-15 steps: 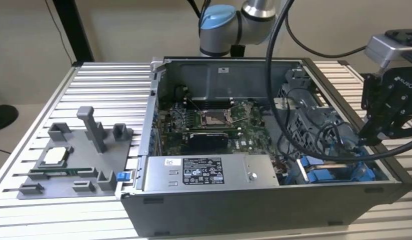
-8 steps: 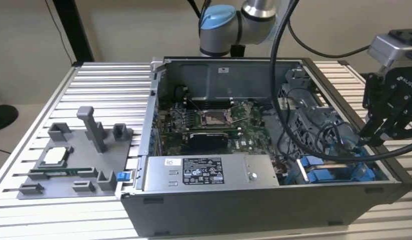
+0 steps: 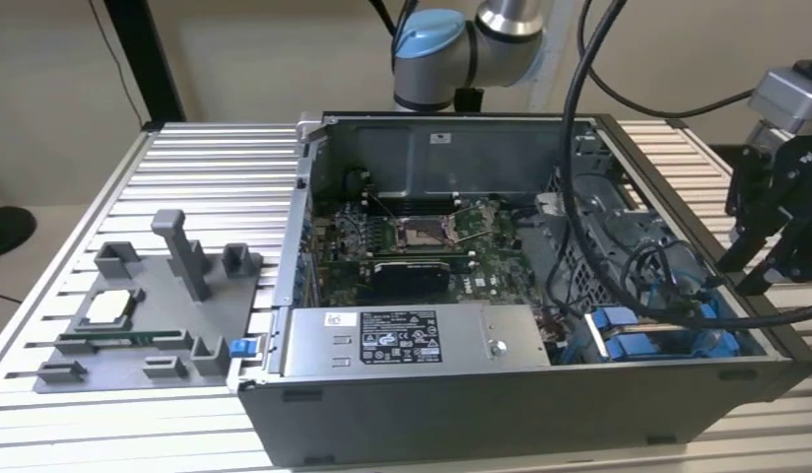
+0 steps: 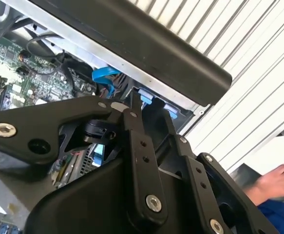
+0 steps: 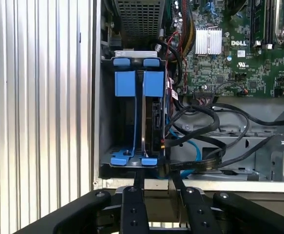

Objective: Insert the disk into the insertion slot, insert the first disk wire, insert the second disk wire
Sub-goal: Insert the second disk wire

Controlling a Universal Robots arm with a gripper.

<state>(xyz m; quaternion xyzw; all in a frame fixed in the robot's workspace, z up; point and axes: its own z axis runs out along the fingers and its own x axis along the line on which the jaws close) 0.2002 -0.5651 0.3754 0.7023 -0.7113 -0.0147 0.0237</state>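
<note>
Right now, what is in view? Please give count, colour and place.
table: one, silver, under everything
computer case: one, grey, on table
fixture tray: one, grey, exterior view's left
motherboard: one, green, inside case
power supply box: one, silver, inside case
cables: several, black, beside insertion slot
insertion slot: one, grey, blue rails, case corner
disk: one, dark, blue carrier, in insertion slot
hand: one, blue sleeve, beside table
gripper: one, black, open, near insertion slot

The counter (image 3: 209,168) was all ribbed bare aluminium, kinda satin-looking, and the hand (image 5: 157,176) looked like matt black metal with shiny little screw heads (image 4: 153,203). The insertion slot (image 5: 106,112) was dull grey sheet metal with glossy blue plastic tabs (image 5: 125,84), and the fixture tray (image 3: 182,325) was plain matt grey plastic.
</note>
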